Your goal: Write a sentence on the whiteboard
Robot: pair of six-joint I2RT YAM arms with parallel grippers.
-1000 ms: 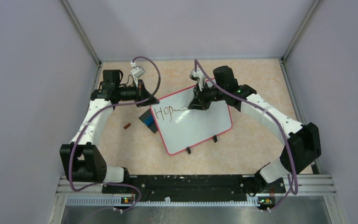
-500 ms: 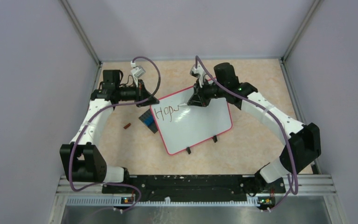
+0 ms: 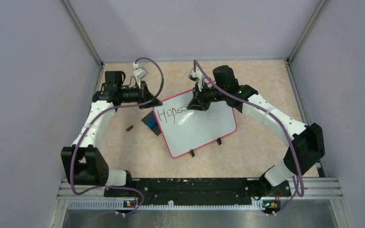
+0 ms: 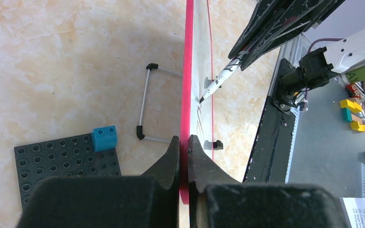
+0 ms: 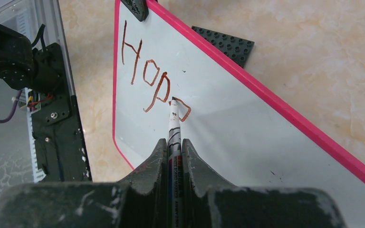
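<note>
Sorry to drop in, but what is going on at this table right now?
The robot is writing on the whiteboard. The right fingers grip a marker, its tip at the board. The sentence so far reads "Hop" plus a partly drawn fourth letter, so it is far from finished. The left fingers pinch the board's pink frame at its edge, apparently to steady it.
</note>
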